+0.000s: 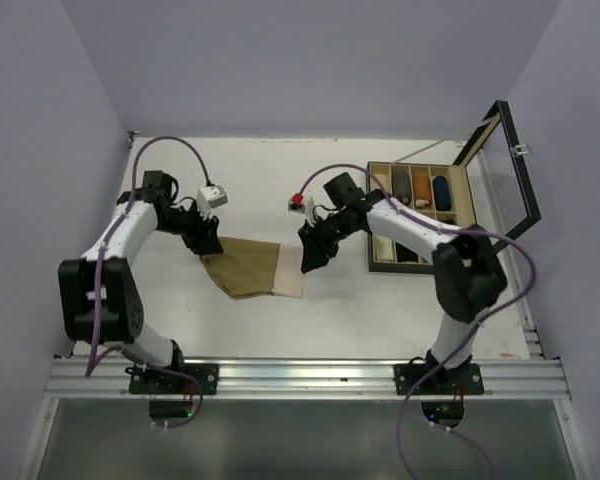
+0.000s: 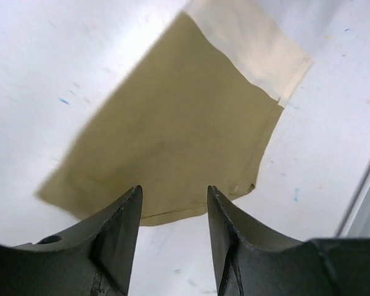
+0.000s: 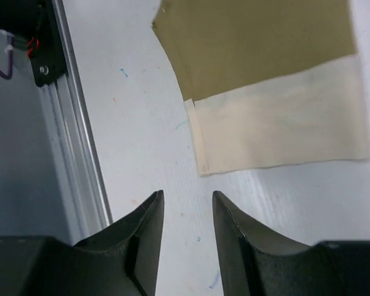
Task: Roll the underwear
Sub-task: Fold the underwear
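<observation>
Top external view: both pincers hung spread at opposite ends of the flat olive-tan underwear [image 1: 242,270], and neither gripped it.
The left pincer [image 1: 208,240] stood over the garment's leg-end edge, its two fingers parted with only cloth and bare table [image 1: 380,310] showing in the gap. From its wrist camera the underwear stretched away ahead of the fingertips, with the cream waistband [image 2: 253,46] at the far end. Those tips were clear of the cloth. The right pincer [image 1: 312,258] stood just off the waistband end, fingers likewise parted and empty over white tabletop, with the waistband lying just ahead of its tips, apart from them. Beyond the right pincer's outer side sat an open-lidded case [image 1: 400,268] holding rolled cloths in its compartments.
</observation>
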Controlling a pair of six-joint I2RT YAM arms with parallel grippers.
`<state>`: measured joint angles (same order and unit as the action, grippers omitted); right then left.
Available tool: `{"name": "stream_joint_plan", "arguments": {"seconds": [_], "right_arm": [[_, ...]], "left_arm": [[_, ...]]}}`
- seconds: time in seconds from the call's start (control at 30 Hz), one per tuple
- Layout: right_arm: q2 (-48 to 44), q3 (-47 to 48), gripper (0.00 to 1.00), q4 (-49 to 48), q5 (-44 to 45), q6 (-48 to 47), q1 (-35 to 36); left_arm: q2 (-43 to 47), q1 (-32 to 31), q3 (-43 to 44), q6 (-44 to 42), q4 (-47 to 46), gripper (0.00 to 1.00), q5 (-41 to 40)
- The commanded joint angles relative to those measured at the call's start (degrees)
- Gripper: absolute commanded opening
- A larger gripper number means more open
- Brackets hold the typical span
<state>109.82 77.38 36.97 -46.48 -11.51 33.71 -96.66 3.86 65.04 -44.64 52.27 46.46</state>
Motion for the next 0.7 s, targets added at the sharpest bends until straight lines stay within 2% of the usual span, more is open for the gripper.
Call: {"name": "stream_joint_plan", "arguments": {"seconds": [0.0, 0.03, 0.07, 0.13, 0.23, 0.37, 0.5, 0.57, 0.67], "right_arm": [[-17.2, -5.2, 0.42, -2.1, 5.9, -18.2, 0.0], [-19.4, -7.7, 0.45, -3.9, 9.2, -23.9, 0.0], [-21.8, -12.2, 0.46, -7.6, 10.3, -26.5, 0.2], [-25.5, -15.3, 0.48, -10.3, 13.9, -32.4, 1.3], [-27.0, -19.5, 0.48, -16.1, 17.9, -36.0, 5.0], [-27.4, -28.8, 0.48, -28.8, 26.4, -40.3, 14.1], [-24.8, -34.4, 0.49, -38.4, 29.5, -42.5, 18.0], [-23.1, -35.5, 0.49, -41.9, 29.8, -42.8, 18.7], [-20.1, -33.6, 0.48, -40.7, 29.0, -42.1, 18.7]], "left_arm": [[15.2, -3.7, -4.8, -8.8, -7.0, 0.51, -3.6], [20.7, -5.7, -7.0, -9.3, -8.7, 0.52, -5.0], [23.2, -7.2, -9.4, -10.2, -10.2, 0.56, -6.3], [29.9, -10.8, -16.8, -13.0, -15.0, 0.57, -9.0], [35.3, -13.9, -24.9, -17.3, -20.2, 0.58, -11.5], [37.3, -16.1, -30.9, -22.7, -24.8, 0.58, -15.2], [36.5, -17.1, -34.1, -27.2, -28.8, 0.57, -17.0], [35.1, -17.1, -34.0, -27.0, -29.5, 0.57, -17.2], [33.1, -17.1, -33.0, -25.1, -30.0, 0.56, -17.4]]}}
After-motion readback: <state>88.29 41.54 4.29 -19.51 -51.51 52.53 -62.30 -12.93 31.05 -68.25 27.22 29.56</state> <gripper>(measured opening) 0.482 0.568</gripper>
